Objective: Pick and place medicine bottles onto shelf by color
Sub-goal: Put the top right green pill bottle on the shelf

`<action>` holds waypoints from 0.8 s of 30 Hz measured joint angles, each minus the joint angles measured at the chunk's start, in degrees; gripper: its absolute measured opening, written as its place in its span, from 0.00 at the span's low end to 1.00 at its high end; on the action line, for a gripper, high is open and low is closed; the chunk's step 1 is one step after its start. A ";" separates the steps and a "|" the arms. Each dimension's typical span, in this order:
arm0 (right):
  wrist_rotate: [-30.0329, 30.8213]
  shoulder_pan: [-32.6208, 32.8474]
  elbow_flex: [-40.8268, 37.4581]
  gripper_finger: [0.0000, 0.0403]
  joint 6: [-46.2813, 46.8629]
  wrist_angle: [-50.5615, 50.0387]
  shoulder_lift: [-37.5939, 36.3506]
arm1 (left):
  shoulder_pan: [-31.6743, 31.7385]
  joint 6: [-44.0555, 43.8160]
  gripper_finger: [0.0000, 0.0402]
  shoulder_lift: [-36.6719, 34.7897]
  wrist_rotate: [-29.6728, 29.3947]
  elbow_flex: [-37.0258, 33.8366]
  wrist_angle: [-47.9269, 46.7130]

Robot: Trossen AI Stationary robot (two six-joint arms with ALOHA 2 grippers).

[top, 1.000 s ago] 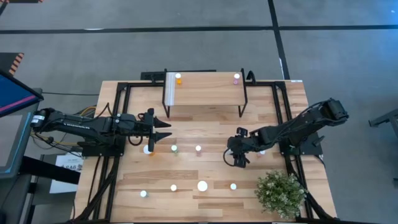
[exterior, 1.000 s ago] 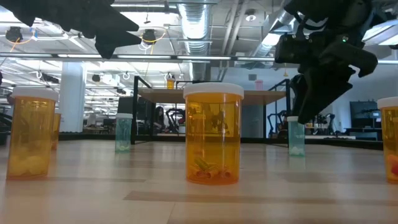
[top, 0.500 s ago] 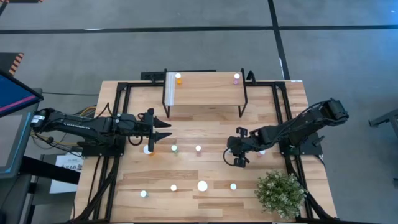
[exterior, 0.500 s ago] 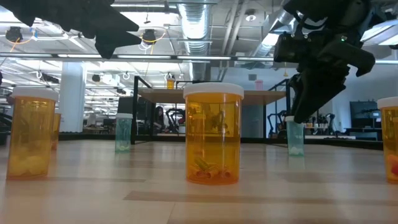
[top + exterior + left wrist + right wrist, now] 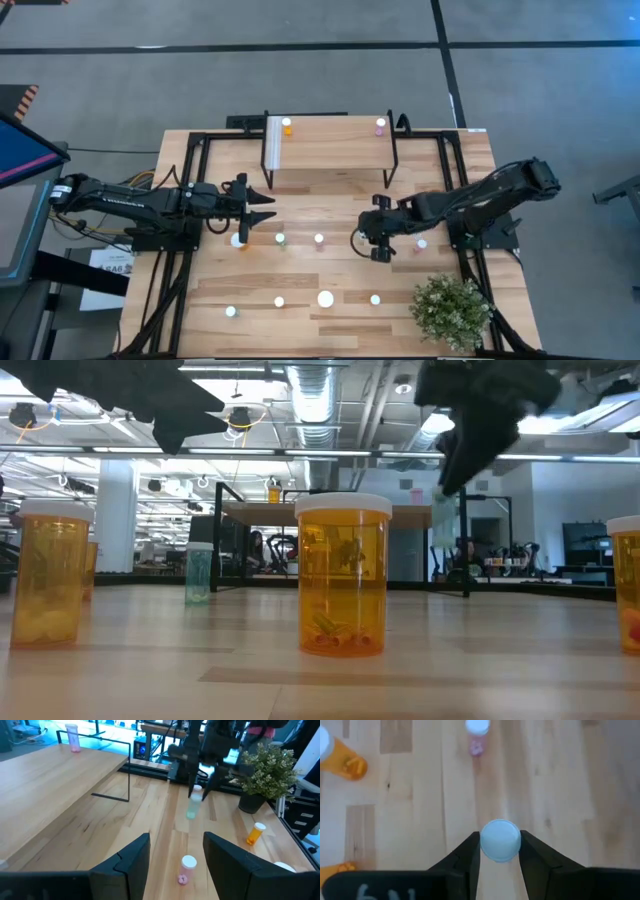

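Hanging in the air above the desk (image 5: pixel 330 200), a teal bottle (image 5: pixel 194 805) is being held by the right end effector (image 5: pixel 500 851). Its white cap is sitting tight between the two dark fingers (image 5: pixel 468 855), so that end effector is closed on the bottle and is lifting it clear of the wood. The bottle is standing almost straight up and down, cap on top, with its teal body hanging below the fingers.

From the bottle, the shelf (image 5: pixel 330 140) is lying toward the back of the desk and a little toward the left arm's side. An orange bottle (image 5: pixel 287 125) is sitting at one end of the shelf top and a pink bottle (image 5: pixel 380 125) is sitting at the other end. The plank between them is looking bare, so I am guessing the teal one is going somewhere in that gap. The right arm is the nearer one to that spot, and it is already doing the carrying.

More bottles are waiting on the desk nearby, with a pink one (image 5: pixel 478 735) just ahead of the held bottle and a big orange one (image 5: pixel 342 575) near the front edge.

The left end effector (image 5: pixel 250 208) is hovering over its own side of the desk, well apart from the teal bottle. Its fingers (image 5: pixel 125 862) are spread open with nothing between them.
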 joint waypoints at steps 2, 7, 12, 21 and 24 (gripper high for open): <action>0.04 -1.53 2.59 0.33 -1.55 -2.97 -1.04 | 0.00 0.00 0.43 0.00 0.01 0.00 0.00; 0.50 -6.89 7.02 0.33 -5.71 -7.44 -6.03 | 0.00 0.02 0.43 -0.02 0.01 0.02 -0.31; 0.78 -16.16 8.54 0.33 -9.62 -8.21 -11.99 | 0.00 0.39 0.43 0.00 0.01 0.04 0.31; -4.56 -36.20 8.92 0.33 -14.11 -8.16 -12.63 | 0.00 0.37 0.43 0.00 -0.01 0.04 1.07; -7.21 -40.74 8.90 0.33 -15.12 -7.99 -11.43 | 0.00 0.39 0.43 0.00 -0.15 0.04 1.05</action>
